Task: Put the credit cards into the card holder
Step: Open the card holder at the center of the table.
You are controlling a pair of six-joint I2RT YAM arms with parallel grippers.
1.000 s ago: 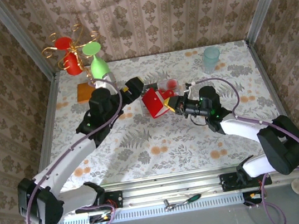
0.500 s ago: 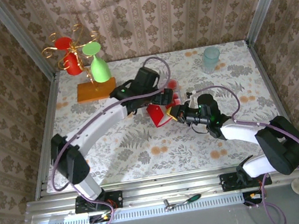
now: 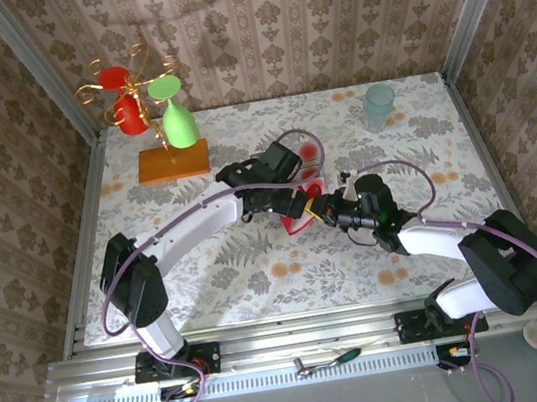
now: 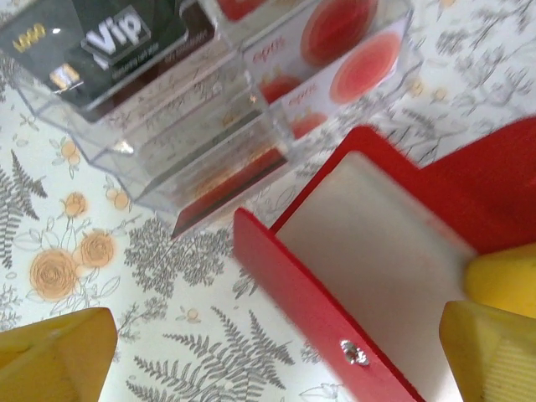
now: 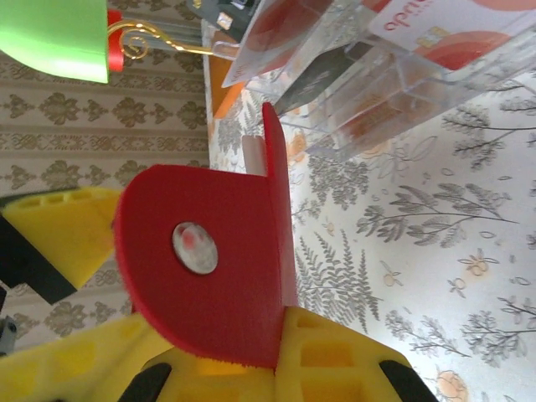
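Observation:
The card holder [image 4: 368, 243] is a red folding wallet standing open, its pale pocket facing up. My right gripper [image 5: 276, 352] is shut on its red snap flap [image 5: 201, 268]; seen from above, it [image 3: 322, 208] holds the holder [image 3: 301, 219] at mid-table. My left gripper [image 4: 276, 343] hangs open just over the holder's near edge, with one yellow fingertip [image 4: 59, 352] off to each side. The credit cards lie in a clear tray [image 4: 209, 142] just beyond: a black card [image 4: 109, 38] and whitish ones with red blotches [image 4: 335, 42].
A gold stand with a red cup and a green glass [image 3: 137, 99] on an orange base [image 3: 173, 162] stands back left. A teal cup [image 3: 379, 103] sits back right. Patterned walls close three sides. The left arm [image 3: 201, 221] stretches across the table's middle.
My left arm has come down and toward the near side to over the holder, gripper still open. The right gripper and the holder shifted slightly toward the near side.

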